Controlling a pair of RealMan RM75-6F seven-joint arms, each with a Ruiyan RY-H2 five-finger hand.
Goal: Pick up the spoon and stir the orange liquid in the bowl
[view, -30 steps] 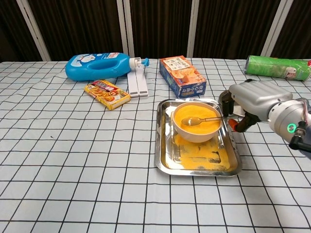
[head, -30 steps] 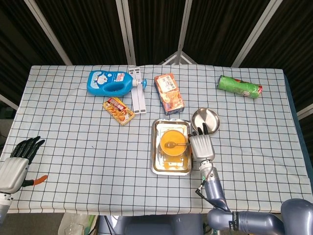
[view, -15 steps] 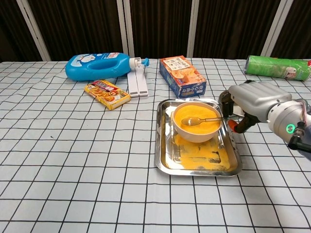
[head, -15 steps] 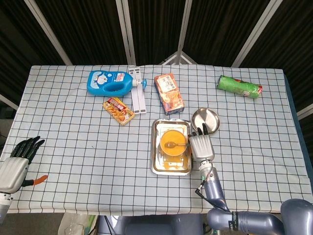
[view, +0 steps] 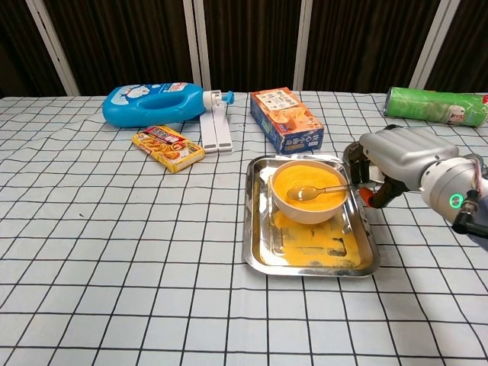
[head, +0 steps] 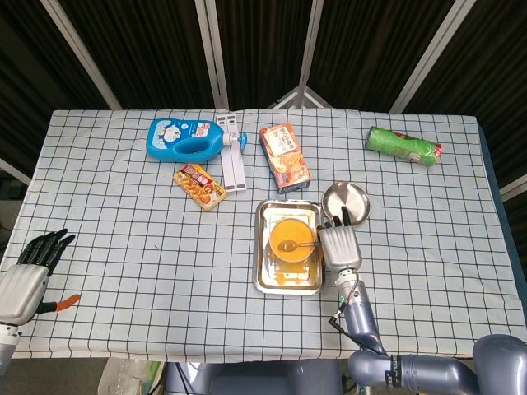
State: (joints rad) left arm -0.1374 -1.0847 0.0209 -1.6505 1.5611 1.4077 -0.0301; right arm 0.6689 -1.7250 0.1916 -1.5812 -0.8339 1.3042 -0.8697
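Right hand (view: 396, 156) at 3 o'clock of the bowl (view: 309, 192), fingers pinched on the handle of the spoon (view: 314, 190), spoon head dipped in the orange liquid (view: 305, 179) near the bowl's middle. Bowl seated in the far half of the steel tray (view: 263, 255), orange spill on the tray floor at 6 o'clock of it. Left hand (head: 29, 267) far off at 9 o'clock by the table edge, fingers spread, holding nothing.

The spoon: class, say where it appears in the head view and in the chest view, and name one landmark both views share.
Head view: the spoon lies right of centre, over the bowl.
Chest view: the spoon sits right of centre, its handle reaching toward the right robot hand.
Shared landmark: the metal tray under the bowl.
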